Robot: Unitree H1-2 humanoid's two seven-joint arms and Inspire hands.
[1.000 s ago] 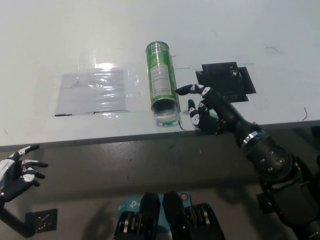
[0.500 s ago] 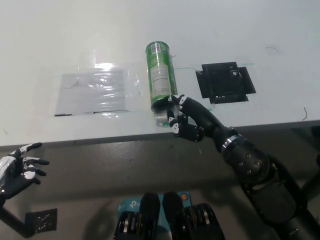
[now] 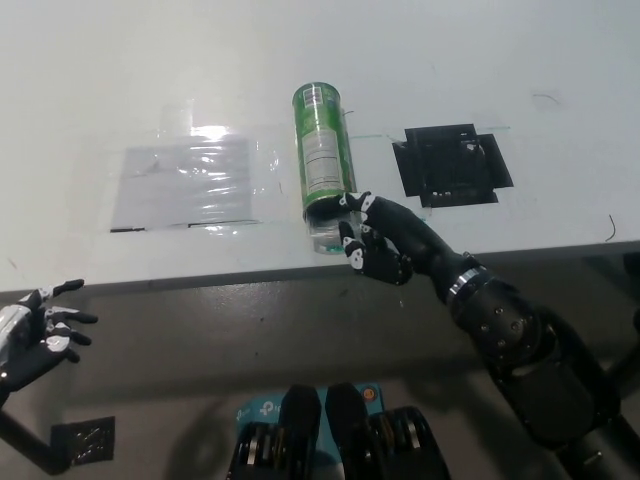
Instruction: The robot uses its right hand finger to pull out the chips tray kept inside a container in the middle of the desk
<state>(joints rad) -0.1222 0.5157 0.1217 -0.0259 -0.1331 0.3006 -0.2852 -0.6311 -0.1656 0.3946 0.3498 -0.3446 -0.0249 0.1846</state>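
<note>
A green chips can [image 3: 324,158] lies on its side in the middle of the white desk [image 3: 480,70], its open mouth facing the near edge. The clear tray end [image 3: 328,236] shows at the mouth. My black right hand [image 3: 375,240] sits at the mouth's right side, one finger reaching to the rim, the others curled. I cannot see whether the fingertip is hooked inside. My white left hand [image 3: 32,336] rests at the lower left below the desk edge, fingers spread, holding nothing.
A clear plastic sheet [image 3: 185,182] lies flat to the left of the can. A black square mat [image 3: 450,165] lies to its right. The desk's near edge [image 3: 200,278] runs just below the can's mouth.
My right hand moved left from beside the black mat to the can's mouth, then settled there. The left hand drifted slightly higher. The can has not moved.
</note>
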